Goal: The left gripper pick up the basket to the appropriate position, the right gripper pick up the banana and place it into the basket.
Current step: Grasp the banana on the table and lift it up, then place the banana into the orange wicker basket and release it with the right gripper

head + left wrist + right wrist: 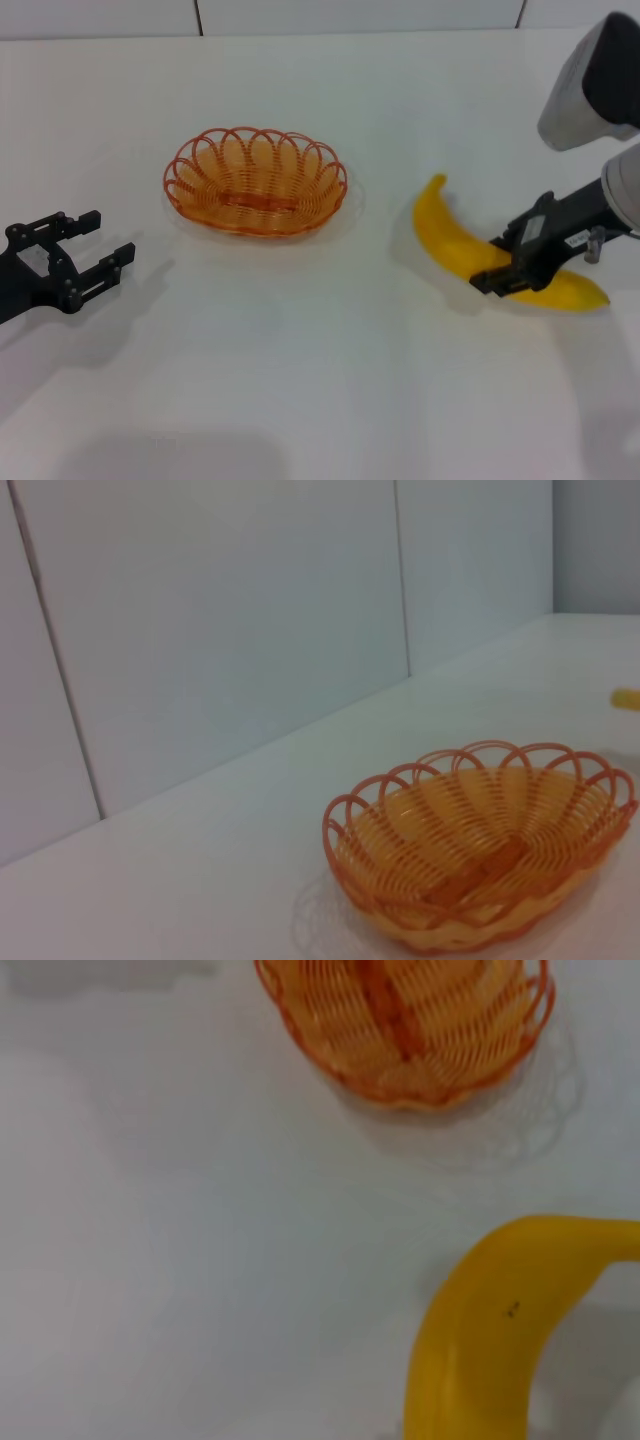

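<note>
Right gripper [505, 268] clamps my one banana [450, 240], hiding its middle; left gripper [95, 250] spread apart, one basket [255, 180] untouched.

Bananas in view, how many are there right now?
1. The banana is held just above the white table, on the basket's right, with the right gripper closed around its middle. The left gripper waits open, left of the basket.
</note>
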Available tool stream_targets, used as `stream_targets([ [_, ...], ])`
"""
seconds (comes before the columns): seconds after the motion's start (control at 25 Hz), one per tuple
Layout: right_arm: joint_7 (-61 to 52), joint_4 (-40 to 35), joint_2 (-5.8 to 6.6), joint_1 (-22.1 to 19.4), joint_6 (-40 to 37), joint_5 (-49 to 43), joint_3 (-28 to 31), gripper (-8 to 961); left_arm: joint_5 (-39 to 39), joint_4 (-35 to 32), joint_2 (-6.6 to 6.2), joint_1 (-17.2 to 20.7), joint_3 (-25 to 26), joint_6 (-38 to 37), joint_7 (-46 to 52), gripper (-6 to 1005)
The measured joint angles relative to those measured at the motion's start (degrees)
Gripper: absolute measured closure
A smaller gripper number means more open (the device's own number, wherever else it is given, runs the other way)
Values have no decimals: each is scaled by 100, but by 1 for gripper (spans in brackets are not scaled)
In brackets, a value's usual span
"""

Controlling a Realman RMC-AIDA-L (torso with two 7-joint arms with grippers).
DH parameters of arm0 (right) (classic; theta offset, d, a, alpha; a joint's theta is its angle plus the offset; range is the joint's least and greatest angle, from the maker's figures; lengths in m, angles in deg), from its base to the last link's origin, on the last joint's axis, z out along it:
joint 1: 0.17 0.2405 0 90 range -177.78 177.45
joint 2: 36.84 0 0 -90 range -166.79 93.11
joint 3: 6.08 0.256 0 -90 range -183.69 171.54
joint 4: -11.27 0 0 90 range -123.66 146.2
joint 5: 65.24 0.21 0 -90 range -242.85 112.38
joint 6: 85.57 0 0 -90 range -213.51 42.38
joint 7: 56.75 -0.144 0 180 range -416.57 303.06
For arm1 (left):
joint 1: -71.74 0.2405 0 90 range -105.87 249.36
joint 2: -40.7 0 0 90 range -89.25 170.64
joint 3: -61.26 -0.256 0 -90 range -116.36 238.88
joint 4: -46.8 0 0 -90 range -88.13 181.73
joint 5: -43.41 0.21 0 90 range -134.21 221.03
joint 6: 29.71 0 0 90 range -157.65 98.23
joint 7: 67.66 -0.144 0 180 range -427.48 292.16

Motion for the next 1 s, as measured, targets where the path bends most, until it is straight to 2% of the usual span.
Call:
stream_targets([
  [0.2, 53, -443, -20, -34, 125, 289, 99, 485, 6, 0, 0, 0, -1, 0, -17, 409],
  [0.52, 465, -677, -20, -152, 574, 977, 226, 485, -5, 39, 9, -19, -1, 0, -30, 410],
  [0.8, 715, -498, -24, -73, 1340, 1413, -182, 485, -8, 52, 9, -64, -1, 0, -54, 409],
  [1.0, 687, -324, -33, 170, 2114, 1426, -887, 484, -8, 53, 13, -79, -1, 1, -54, 410],
])
